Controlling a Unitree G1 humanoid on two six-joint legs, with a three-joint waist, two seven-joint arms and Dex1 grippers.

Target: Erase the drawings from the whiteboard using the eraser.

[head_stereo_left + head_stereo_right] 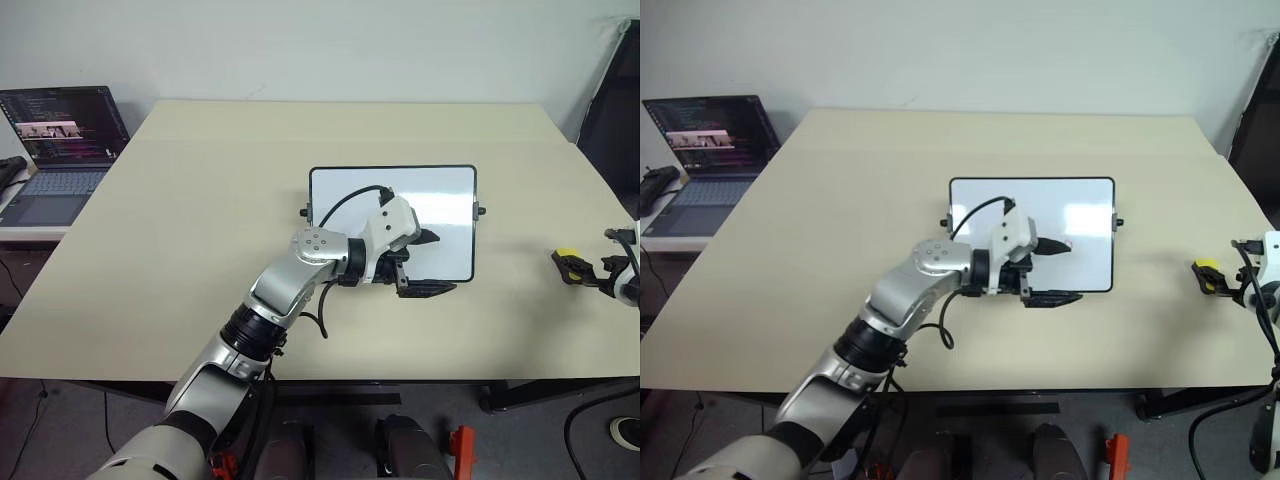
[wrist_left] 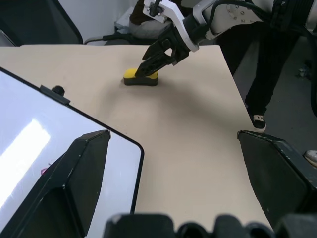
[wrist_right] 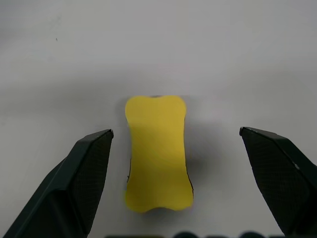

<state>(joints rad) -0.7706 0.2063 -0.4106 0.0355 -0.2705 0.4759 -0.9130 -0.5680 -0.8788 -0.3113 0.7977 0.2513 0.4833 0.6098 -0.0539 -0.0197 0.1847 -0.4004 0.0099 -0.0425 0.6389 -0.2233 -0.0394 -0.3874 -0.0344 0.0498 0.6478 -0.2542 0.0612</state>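
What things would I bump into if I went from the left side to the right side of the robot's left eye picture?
Laptop → left gripper, open over the near edge of the whiteboard → yellow eraser → right gripper, open just over the eraser. All but the laptop are on or above the table.

Bright, even overhead light in head views. Pale glare patches on whiteboard (image 1: 440, 205) beyond left gripper (image 1: 428, 262) jaws; long streak on board beside left finger in left wrist view. Soft shadow under left arm on table (image 1: 200, 250). Right wrist view: eraser (image 3: 157, 153) between open jaws, sharp, faint shadow alongside; fingers (image 3: 74, 188) slightly soft.
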